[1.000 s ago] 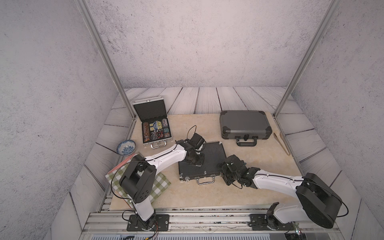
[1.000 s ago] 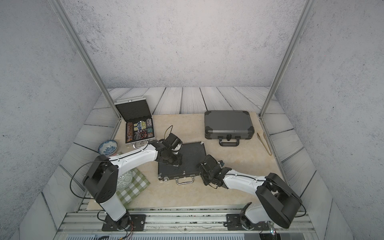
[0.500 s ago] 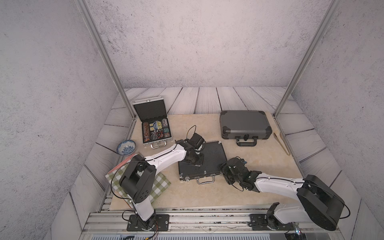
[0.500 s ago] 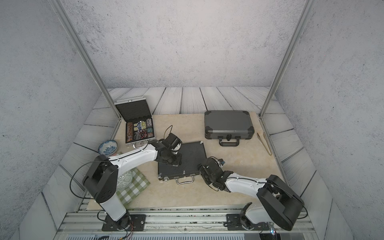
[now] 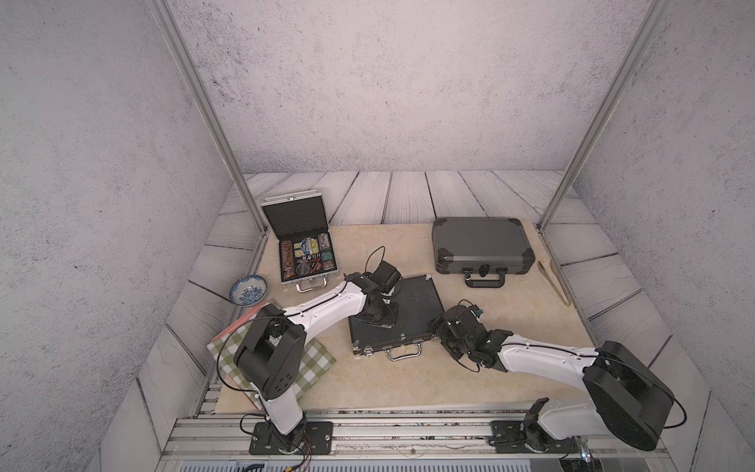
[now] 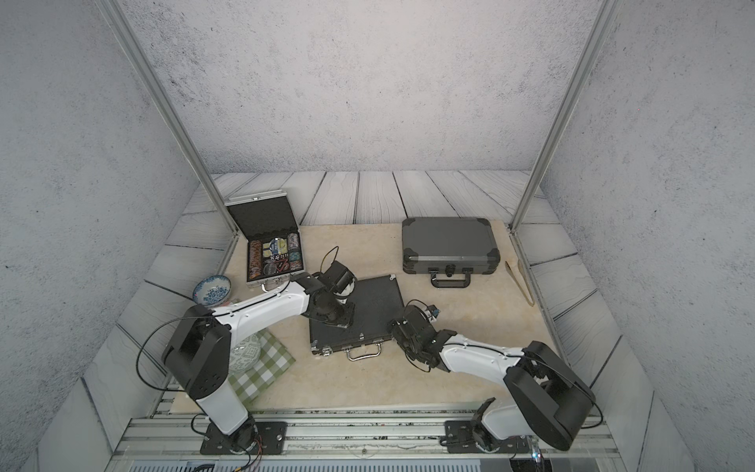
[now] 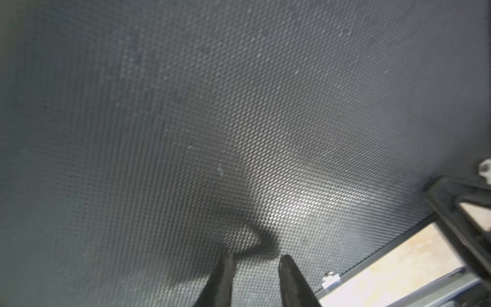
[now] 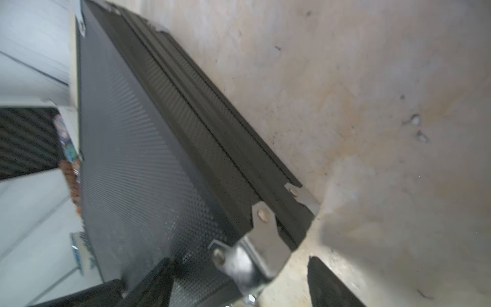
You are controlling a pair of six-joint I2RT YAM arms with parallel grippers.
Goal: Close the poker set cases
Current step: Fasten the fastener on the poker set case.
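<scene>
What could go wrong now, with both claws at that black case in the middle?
The left claw is down on the lid of the black case; if its front latches are not snapped, the lid might lift once released. The right claw straddles that case's corner, jaws apart, so a nudge could slide it. The silver chip case is open; a stray arm could spill chips.
</scene>
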